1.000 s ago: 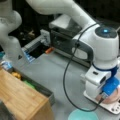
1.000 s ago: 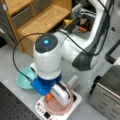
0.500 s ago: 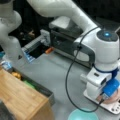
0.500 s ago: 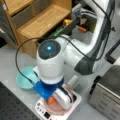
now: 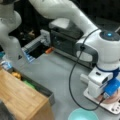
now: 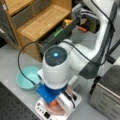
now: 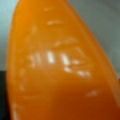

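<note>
Wrist view is filled by an orange object [image 7: 60, 65], right against the camera. In both front views the end effector [image 6: 53, 102] sits low over a pink pan on a white hot plate on the counter [image 5: 57, 72]; whether it grips is unclear, and no lift shows yet. Teal bowl [image 6: 26, 78] nearby.

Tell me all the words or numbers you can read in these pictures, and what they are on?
None: no word, number or brand can be read in any view.
The white hot plate under the hand has dark buttons, but any marks on them are too blurred to read.
The orange thing filling the wrist view shows only shiny glints, no print.
The grey oven shows no readable label.
</note>
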### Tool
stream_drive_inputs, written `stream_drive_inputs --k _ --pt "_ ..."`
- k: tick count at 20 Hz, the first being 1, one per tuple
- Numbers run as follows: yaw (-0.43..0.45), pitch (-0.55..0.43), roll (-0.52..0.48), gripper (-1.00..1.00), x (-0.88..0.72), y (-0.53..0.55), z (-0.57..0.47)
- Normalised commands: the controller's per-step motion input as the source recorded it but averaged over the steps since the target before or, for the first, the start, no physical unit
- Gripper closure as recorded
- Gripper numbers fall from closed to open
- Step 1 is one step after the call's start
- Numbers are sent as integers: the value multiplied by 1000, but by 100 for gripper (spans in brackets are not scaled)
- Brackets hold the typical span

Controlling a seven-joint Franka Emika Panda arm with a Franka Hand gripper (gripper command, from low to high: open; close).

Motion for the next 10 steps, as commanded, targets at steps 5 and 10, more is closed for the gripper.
stream_drive_inputs --k 5,10 --pt "30 -23 -268 -100 105 105 -15" --pt "23 -10 -256 -100 121 101 16"
